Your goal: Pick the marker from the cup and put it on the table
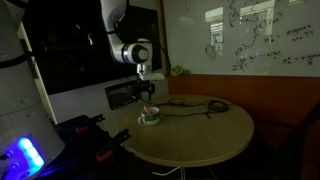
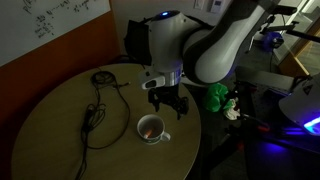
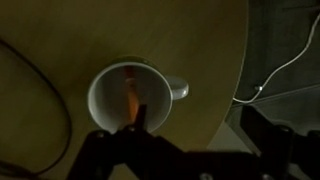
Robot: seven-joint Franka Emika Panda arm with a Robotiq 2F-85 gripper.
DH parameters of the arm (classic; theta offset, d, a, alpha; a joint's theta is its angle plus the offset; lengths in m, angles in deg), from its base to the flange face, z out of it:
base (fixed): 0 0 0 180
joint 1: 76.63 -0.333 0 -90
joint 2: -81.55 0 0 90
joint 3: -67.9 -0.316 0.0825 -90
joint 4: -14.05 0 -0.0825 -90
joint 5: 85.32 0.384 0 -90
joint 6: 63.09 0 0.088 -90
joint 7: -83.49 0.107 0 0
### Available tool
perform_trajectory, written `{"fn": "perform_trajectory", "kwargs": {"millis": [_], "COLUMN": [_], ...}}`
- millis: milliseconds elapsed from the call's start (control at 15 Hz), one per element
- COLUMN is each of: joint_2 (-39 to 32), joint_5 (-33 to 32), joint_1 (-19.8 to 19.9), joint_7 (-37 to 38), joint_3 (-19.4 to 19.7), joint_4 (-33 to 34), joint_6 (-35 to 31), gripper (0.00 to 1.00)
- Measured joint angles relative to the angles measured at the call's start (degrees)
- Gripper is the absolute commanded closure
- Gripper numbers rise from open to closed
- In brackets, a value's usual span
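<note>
Where the table's left side is showing: a black cable (image 2: pixel 95 110) is lying in loose loops on the tan table (image 2: pixel 50 150) in an exterior view, well apart from the cup.
Cup: the pale cup (image 2: pixel 150 128) is standing upright near the table's edge, and its handle (image 3: pixel 178 92) is pointing right in the wrist view.
Marker: the orange-red marker (image 3: pixel 132 97) is sitting inside the cup, showing as a thin bright streak against the pale inside.
Gripper: the gripper (image 2: pixel 168 107) is hanging just above the cup and pointing straight down. In the wrist view its dark left fingertip is overlapping the marker's near end. The jaws are wide open, not clenched on the marker.
Beyond the table's right edge: a green object (image 2: pixel 215 97) is sitting beside the arm.
</note>
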State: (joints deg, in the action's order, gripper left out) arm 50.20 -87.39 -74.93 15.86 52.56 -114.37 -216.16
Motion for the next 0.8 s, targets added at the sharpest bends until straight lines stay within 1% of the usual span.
{"fn": "perform_trajectory", "kwargs": {"millis": [200, 333, 400, 467, 533, 667, 800], "joint_2": [-5.4, -9.0, -10.8, -12.6, -14.1, -16.9, -19.0], "joint_5": [-0.1, -0.4, -0.6, -1.1, -1.5, -2.1, -2.3], "joint_1": [2.5, 3.3, 3.6, 3.7, 3.7, 3.7, 3.7], "joint_7": [-5.2, -6.9, -7.6, -7.7, -7.7, -7.7, -7.7], "joint_3": [-1.6, -2.2, -2.5, -2.8, -3.0, -3.3, -3.3], "joint_4": [2.9, 5.5, 7.0, 8.5, 9.9, 12.5, 14.7], "joint_6": [-2.9, -3.8, -3.8, -3.8, -3.8, -3.8, -3.6], "gripper": [0.01, 0.16, 0.27, 0.33, 0.37, 0.4, 0.34]}}
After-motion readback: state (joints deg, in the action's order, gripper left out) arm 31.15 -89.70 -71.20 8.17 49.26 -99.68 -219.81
